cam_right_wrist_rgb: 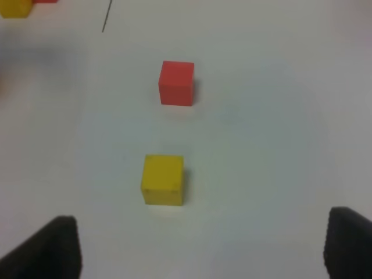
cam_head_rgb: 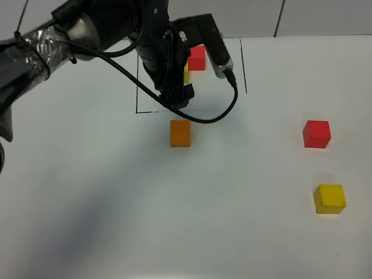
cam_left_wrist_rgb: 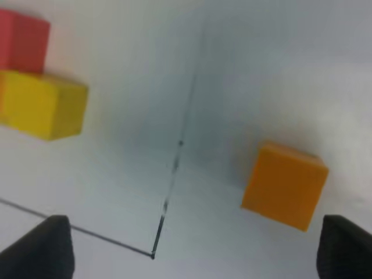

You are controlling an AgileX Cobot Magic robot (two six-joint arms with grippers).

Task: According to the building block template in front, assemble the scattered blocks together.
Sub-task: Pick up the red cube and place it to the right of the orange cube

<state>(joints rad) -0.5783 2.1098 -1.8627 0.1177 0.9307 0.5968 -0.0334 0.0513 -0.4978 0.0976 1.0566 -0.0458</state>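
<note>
**Inspector:** Where is the pattern?

**Recorder:** The building block template sits at the far side of the white table, inside the black drawn frame. In the high view the left arm covers most of it. Only its red cube and a strip of its yellow cube show there.

**Inspector:** And the loose pieces?

**Recorder:** The orange block lies just outside the frame's near line, clear of it. The red block and the yellow block lie well off to the right. They are near each other but apart, with the yellow one closer to the table's front.

**Inspector:** Left gripper?

**Recorder:** The left gripper hangs over the frame's near edge, fingers spread wide with nothing between them. The orange block rests on the table ahead of them, untouched.

**Inspector:** Right gripper?

**Recorder:** The right gripper also has its fingers wide apart and holds nothing. The red and yellow blocks lie ahead of it. The high view does not show this gripper.
</note>
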